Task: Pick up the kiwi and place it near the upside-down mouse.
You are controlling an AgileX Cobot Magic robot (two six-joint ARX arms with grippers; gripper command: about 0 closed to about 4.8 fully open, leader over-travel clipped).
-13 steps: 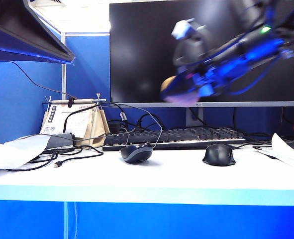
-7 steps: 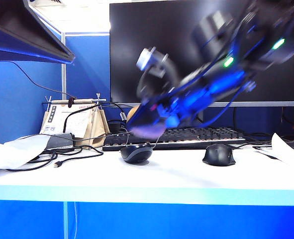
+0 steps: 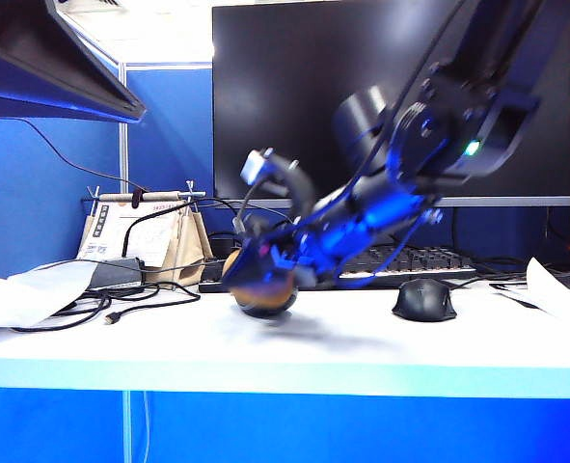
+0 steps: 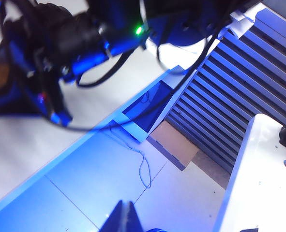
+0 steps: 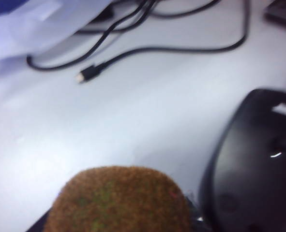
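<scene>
The brown fuzzy kiwi [image 5: 123, 200] sits between the jaws of my right gripper [image 5: 121, 223], which is shut on it. In the exterior view the right gripper [image 3: 255, 277] holds the kiwi [image 3: 240, 273] low over the white desk, just above and in front of the upside-down mouse [image 3: 270, 306], which it partly hides. The right wrist view shows the mouse's dark underside [image 5: 255, 166] close beside the kiwi. My left gripper [image 4: 125, 218] hangs off the desk over the floor, its fingertips pressed together with nothing between them.
An all-black mouse [image 3: 424, 299] lies to the right, with a keyboard [image 3: 400, 260] and monitor [image 3: 294, 96] behind. Loose cables [image 3: 121, 301] with a plug [image 5: 85, 76] and papers [image 3: 34, 289] lie left of the kiwi. More paper [image 3: 555, 282] is at the far right.
The right arm has swung down and to the left with the kiwi, from in front of the monitor to just over the desk at the upside-down mouse. The left arm has not moved.
</scene>
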